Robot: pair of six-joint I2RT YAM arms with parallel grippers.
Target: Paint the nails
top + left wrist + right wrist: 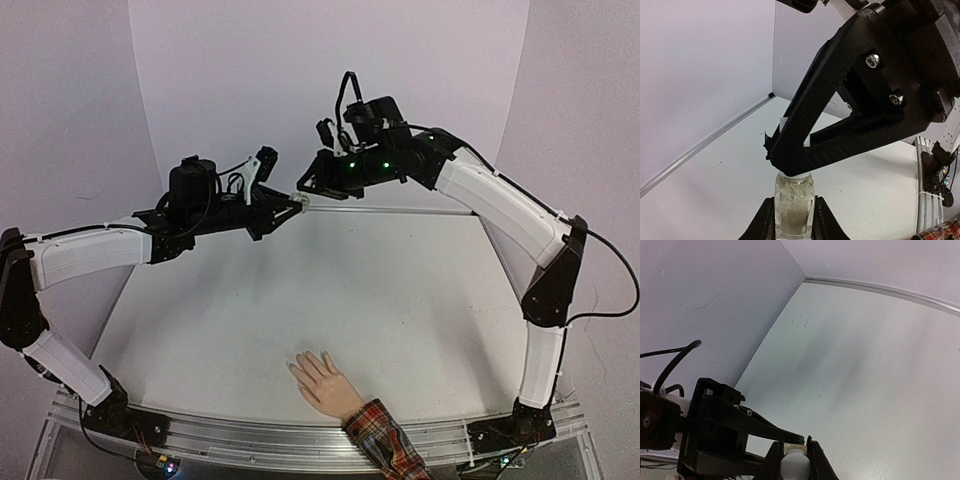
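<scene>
Above the far side of the table (420,300), left gripper (292,206) clamped on a small bottle (795,202), right gripper (303,186) pinched onto its white cap (792,462). Nails (297,368) (tiny) on the mannequin hand (328,388) by the near edge, well apart.

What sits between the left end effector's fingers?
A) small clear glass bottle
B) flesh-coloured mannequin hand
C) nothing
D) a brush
A: the left wrist view shows the small clear glass bottle clamped in the left end effector; the right end effector grips a white cap, and the flesh-coloured mannequin hand lies on the white table.
</scene>
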